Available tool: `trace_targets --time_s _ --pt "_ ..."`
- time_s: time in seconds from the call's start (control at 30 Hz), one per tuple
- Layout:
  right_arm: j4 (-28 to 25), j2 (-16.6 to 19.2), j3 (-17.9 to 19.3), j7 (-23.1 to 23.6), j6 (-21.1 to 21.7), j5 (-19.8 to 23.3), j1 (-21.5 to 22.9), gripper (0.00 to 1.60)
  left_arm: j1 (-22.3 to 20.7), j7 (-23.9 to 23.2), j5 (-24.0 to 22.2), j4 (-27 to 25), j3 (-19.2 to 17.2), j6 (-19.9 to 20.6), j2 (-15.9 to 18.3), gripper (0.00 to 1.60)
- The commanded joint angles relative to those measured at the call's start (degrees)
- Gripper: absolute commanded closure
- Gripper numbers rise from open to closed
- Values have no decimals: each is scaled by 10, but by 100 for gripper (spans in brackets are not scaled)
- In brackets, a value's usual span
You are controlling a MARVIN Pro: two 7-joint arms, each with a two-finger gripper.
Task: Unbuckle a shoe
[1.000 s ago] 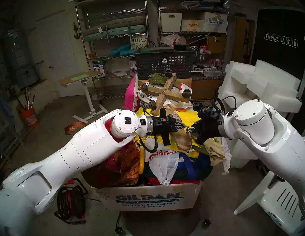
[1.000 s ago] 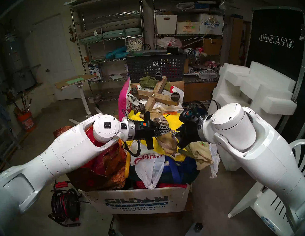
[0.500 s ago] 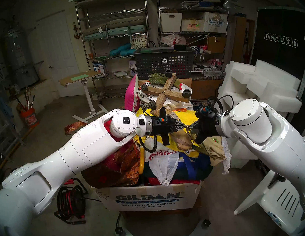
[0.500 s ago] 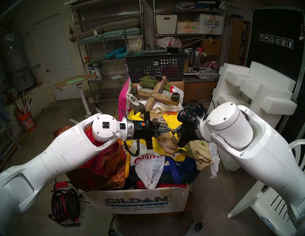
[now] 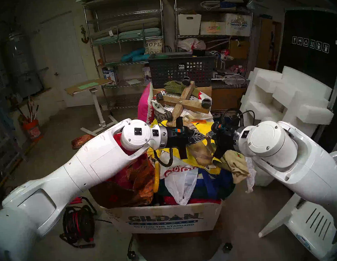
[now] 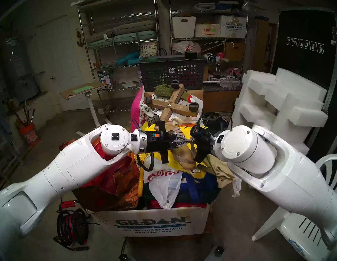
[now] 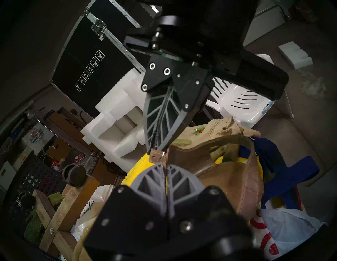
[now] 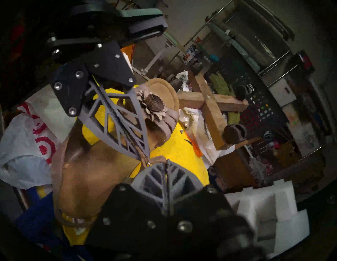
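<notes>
- The left gripper (image 7: 165, 165) has its two ribbed fingers pressed together on the thin ankle strap (image 7: 164, 160) of the sandal; in its own wrist view the strap runs into the seam between the fingers at about 12 o'clock.
- The right gripper (image 8: 166, 163) is likewise closed, tip to tip with the left one. It pinches the strap's free end (image 7: 155, 156) right next to the small metal buckle (image 7: 162, 154). Exactly how much strap each holds is hidden by the fingers.
- Outward from both tips lies the sandal (image 5: 201, 154), tan, on the yellow cloth (image 5: 203, 129) atop the heaped cardboard box (image 5: 166, 219). In the right wrist view its flower ornament (image 8: 153, 105) sits at about 12 o'clock from the tips, its heel cup (image 8: 87, 182) at about 8 o'clock.
- A tan glove (image 5: 236, 166) lies just beside the sandal at 4 o'clock in the head view; it is not the target.
- Handling, as I judge it: the shoe looks light with a thick stiff sole, so it may lift or slide on the soft pile when pulled. The strap is soft, narrow and floppy. The buckle is small and could slip.
- Best hold: strap close on either side of the buckle, pulling the free end back to clear the pin.
</notes>
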Motion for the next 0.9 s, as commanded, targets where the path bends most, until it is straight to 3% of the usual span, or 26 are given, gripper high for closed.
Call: trace_targets --time_s 0.0,0.17,0.23,0.3,0.47,0.57,0.87 --pt "-15 27 -12 -55 -48 -82 18 160 1 -2 -5 -13 -2 -11 -4 160" --pt "-12 33 -28 -63 -50 -116 23 160 3 -3 -6 -15 -3 -12 -2 160" --pt "-10 31 -26 -67 -50 -120 20 105 4 -2 -6 -17 -4 -12 0 160" --pt "-11 29 -21 -63 -44 -113 18 92 4 -1 -5 -18 -4 -13 2 160" --pt "-14 26 3 -44 -17 -74 4 78 8 10 0 -20 -8 -7 4 160" --pt "-15 27 23 -40 -12 -49 -10 48 8 10 1 -18 -9 -7 5 160" --pt "-16 5 118 -15 16 88 -57 46 7 32 27 -15 -6 0 8 160"
